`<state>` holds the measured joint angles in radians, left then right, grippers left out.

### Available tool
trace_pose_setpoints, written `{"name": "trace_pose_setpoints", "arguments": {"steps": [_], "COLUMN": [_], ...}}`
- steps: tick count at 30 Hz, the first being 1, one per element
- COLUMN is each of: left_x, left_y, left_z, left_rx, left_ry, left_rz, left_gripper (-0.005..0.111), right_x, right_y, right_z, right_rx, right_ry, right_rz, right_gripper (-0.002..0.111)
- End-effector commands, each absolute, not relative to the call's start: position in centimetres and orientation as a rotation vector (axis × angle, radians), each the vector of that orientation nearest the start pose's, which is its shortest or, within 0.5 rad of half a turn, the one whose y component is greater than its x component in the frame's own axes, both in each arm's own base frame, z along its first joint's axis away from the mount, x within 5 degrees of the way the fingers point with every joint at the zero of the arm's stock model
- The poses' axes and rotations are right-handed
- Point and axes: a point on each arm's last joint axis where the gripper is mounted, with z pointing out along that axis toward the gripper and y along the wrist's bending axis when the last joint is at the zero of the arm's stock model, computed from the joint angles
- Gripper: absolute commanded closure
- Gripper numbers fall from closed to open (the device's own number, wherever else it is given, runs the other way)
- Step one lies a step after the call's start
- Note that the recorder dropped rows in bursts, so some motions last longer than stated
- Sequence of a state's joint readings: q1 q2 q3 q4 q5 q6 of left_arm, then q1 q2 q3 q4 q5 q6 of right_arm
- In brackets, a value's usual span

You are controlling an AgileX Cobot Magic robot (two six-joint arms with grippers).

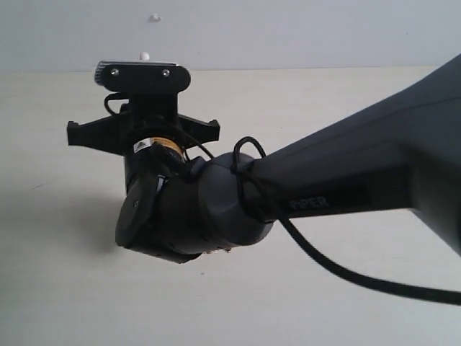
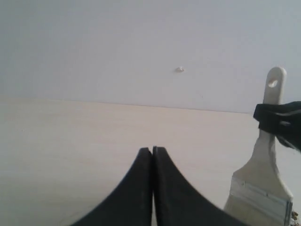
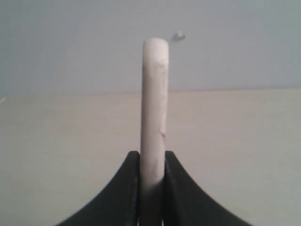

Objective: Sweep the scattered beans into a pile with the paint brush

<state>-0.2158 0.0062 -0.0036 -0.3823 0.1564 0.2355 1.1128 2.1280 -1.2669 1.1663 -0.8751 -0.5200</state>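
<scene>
My right pincer (image 3: pixel 151 156) pinches the paint brush (image 3: pixel 154 103) handle, upright between its jaws; my left pincer (image 2: pixel 152 149) is pressed together.

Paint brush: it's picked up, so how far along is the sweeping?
Done: the right pincer grips the paint brush by its handle, head down. In hand: sweeping; a few beans peek out under the arm. Left: unclear, the arm hides most of the table, so no pile can be confirmed. The left pincer is shut, empty.
</scene>
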Motion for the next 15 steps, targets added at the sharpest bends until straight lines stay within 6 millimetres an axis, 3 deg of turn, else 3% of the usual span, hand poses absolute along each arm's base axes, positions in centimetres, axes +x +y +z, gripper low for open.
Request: {"name": "trace_pose_setpoints", "arguments": {"steps": [1,8,15], "left_x": [5.4,5.4,5.4], "left_y": [-1.7,-1.7,-1.7], "left_z": [20.0,20.0,20.0], "left_rx": [0.110,0.110,0.110], "left_ry": [1.634,1.634,1.634], "left_rz": [-0.326,-0.326,-0.326], "left_gripper": [0.107,0.107,0.107], "right_x": [23.2,21.8,22.4], "right_y": [38.0,38.8,38.1], "right_z": [15.9,14.7,13.3], "right_rx": [-0.179,-0.278,-0.361], "right_ry": [1.890,1.905,1.851], "right_rz": [0.460,0.436,0.209], "right_gripper": [0.108,0.108,0.108]}}
